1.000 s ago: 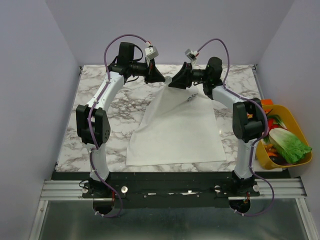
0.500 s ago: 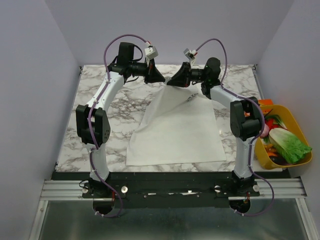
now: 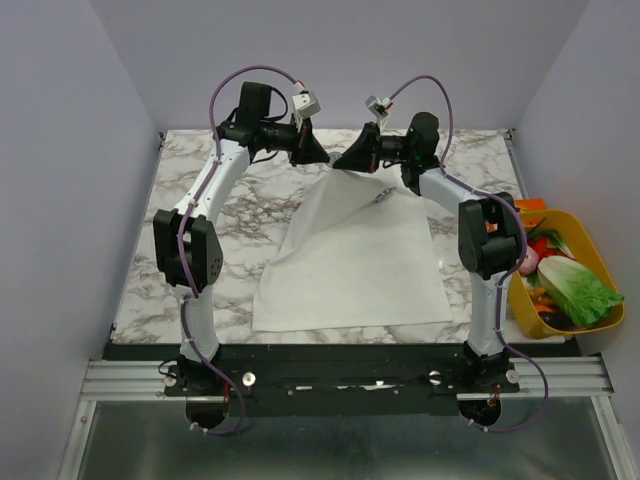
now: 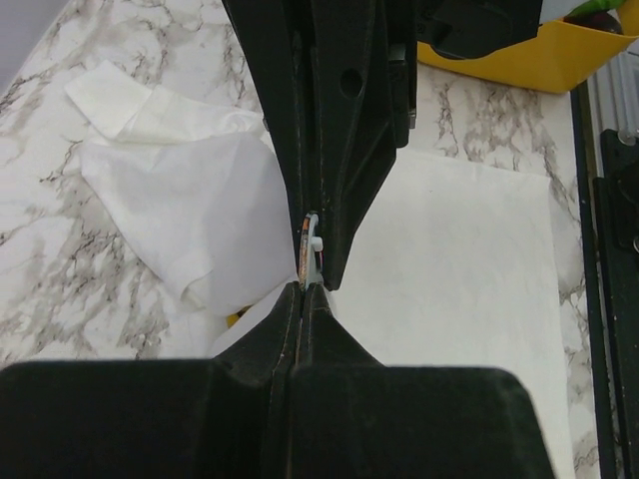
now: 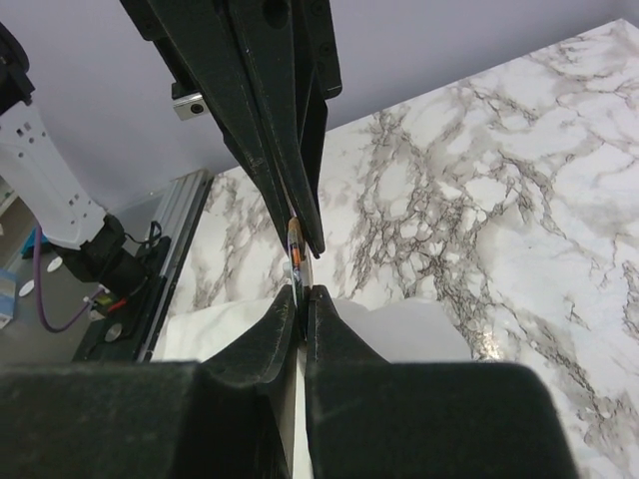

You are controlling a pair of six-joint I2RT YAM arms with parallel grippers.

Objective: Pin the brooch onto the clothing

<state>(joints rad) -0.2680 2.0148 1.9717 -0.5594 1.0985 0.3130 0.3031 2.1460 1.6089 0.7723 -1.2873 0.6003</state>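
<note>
The white clothing lies flat on the marble table, its far edge lifted toward my grippers. Both grippers meet tip to tip above that edge. My left gripper is shut on the brooch, which shows edge-on as a thin orange-brown sliver at its tips. My right gripper is shut with white shirt fabric between its jaws, and the brooch sits right at its tips. A bit of the yellow neck label peeks from under the bunched fabric. A bit of the flower print shows in a fold.
A yellow basket of vegetables stands off the table's right edge and shows in the left wrist view. The marble tabletop lies bare left of the shirt. The rail with the arm bases runs along the near edge.
My right gripper has moved slightly left to meet the left gripper's tips, closing on the shirt's lifted far edge. The left gripper has barely moved.
</note>
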